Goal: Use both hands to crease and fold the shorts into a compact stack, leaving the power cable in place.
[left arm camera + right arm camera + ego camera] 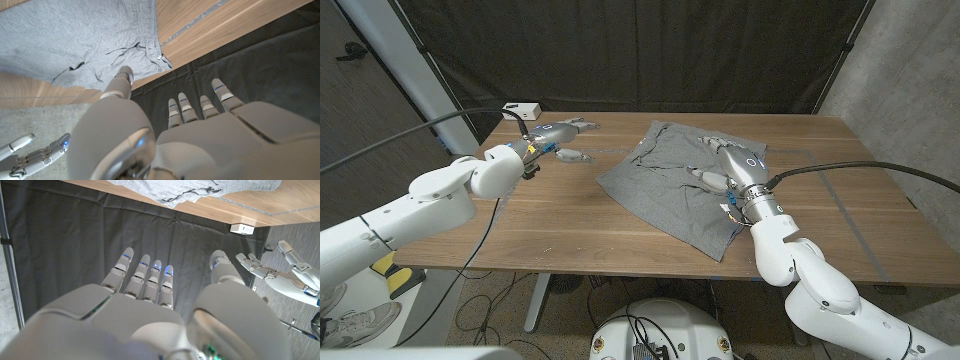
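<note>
Now right hand (738, 164) over shorts (670, 185), fingers (144, 275) apart

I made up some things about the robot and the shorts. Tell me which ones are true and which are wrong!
1. The shorts are grey. True.
2. The shorts are already folded into a small neat stack. False: they lie spread out and rumpled on the table.
3. The right hand is over the shorts. True.
4. The left hand is holding the shorts. False: it is off to the side of them, over bare wood, with nothing in it.
5. A small white box sits at the table's far left corner. True.
6. The table is made of glass. False: it is wooden.
</note>
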Action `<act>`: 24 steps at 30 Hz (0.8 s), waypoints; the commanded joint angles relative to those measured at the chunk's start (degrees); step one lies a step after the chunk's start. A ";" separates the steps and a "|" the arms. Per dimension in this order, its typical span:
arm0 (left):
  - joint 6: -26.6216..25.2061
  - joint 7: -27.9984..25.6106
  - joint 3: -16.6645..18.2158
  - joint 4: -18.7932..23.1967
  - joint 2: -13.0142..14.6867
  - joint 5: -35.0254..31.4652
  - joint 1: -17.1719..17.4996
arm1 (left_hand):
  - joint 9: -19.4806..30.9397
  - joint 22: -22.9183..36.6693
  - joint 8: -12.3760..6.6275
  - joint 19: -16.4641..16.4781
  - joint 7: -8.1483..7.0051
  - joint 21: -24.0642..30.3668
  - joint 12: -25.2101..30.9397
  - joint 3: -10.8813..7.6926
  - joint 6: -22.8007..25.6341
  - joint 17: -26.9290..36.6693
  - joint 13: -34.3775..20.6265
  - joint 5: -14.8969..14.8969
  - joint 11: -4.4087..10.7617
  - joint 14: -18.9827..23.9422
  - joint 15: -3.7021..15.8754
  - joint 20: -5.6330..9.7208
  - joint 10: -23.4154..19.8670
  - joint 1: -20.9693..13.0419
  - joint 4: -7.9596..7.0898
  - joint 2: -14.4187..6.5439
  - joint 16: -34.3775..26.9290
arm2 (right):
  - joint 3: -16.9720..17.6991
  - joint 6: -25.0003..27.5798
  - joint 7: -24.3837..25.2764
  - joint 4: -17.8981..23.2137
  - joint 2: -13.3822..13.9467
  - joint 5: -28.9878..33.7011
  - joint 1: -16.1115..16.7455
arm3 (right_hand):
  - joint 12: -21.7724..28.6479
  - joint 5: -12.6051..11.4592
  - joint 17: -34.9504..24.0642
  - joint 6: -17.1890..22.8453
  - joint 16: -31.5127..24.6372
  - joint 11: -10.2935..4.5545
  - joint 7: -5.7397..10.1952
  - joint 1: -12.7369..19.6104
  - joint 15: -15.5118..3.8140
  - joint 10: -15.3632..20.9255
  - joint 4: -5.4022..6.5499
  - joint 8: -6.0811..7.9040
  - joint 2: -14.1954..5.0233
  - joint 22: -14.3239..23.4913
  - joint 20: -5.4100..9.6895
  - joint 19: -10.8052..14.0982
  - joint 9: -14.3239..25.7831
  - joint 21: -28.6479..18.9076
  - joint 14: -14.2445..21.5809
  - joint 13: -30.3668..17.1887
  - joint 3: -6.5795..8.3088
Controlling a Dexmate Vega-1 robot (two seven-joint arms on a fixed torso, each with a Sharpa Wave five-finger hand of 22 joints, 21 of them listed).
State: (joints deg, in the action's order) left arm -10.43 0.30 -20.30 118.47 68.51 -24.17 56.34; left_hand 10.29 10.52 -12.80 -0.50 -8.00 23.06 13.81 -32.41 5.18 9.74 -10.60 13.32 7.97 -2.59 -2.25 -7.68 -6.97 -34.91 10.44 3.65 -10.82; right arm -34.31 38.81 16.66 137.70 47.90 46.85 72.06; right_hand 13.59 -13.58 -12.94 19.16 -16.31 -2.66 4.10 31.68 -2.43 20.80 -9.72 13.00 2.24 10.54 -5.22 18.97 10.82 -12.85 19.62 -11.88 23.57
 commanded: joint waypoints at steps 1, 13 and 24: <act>-1.70 1.78 -0.40 1.45 1.77 -6.10 0.39 | 0.13 0.17 -0.16 0.87 -0.42 -0.39 -0.05 0.49 0.85 0.08 -0.29 0.57 0.05 0.69 -0.38 -0.22 -0.83 -2.41 -0.03 0.55 -0.10 | -3.17 4.21 -6.86 2.63 -1.70 7.62 1.37 | -0.06 -0.43 -0.35 0.52 -0.79 0.69 0.06 1.26 -3.75 0.95 0.14 0.24 0.03 0.33 0.12 0.57 0.12 -0.39 1.40 -0.15 -0.49; -1.66 3.60 -1.80 0.82 1.44 -11.33 -0.69 | 0.27 0.14 -0.18 2.30 -1.49 -0.71 0.17 1.70 2.39 0.06 -0.39 1.56 0.42 1.74 0.24 1.88 -3.21 -7.12 -0.25 2.26 -0.11 | -4.72 5.93 -10.79 3.20 -4.24 13.81 3.00 | 0.02 -0.72 -0.87 1.05 -1.44 0.64 -0.20 1.81 -4.16 1.74 0.56 0.18 0.23 0.38 0.17 0.52 0.16 -0.34 2.10 -0.25 -1.21; -1.21 4.80 -3.15 -0.30 0.59 -15.48 -1.56 | 0.40 0.13 -0.35 3.40 -2.12 -0.89 0.29 2.59 4.06 0.03 -0.46 2.64 1.31 2.85 0.85 1.11 -4.78 -10.53 -0.48 2.90 -0.21 | -5.14 6.91 -16.36 3.35 -6.59 18.77 4.51 | 0.08 -0.96 -1.28 1.88 -1.72 0.43 -0.06 2.40 -4.48 2.42 0.63 0.27 0.84 0.42 0.45 0.05 0.18 -0.13 2.06 -0.34 -1.98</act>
State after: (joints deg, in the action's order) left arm -11.85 3.96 -21.96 119.20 69.85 -35.29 55.79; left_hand 10.55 10.52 -12.80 2.36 -9.82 22.29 13.80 -30.14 8.66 9.59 -10.81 15.48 9.18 -0.30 -1.40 -6.46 -10.87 -44.41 9.97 6.37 -10.82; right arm -38.92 44.51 5.51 140.72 43.41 60.24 75.02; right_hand 13.30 -14.21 -14.00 20.48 -17.40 -2.04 4.00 33.28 -2.37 22.63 -9.16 13.00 2.78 10.81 -5.13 19.05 10.80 -12.85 21.50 -12.07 22.06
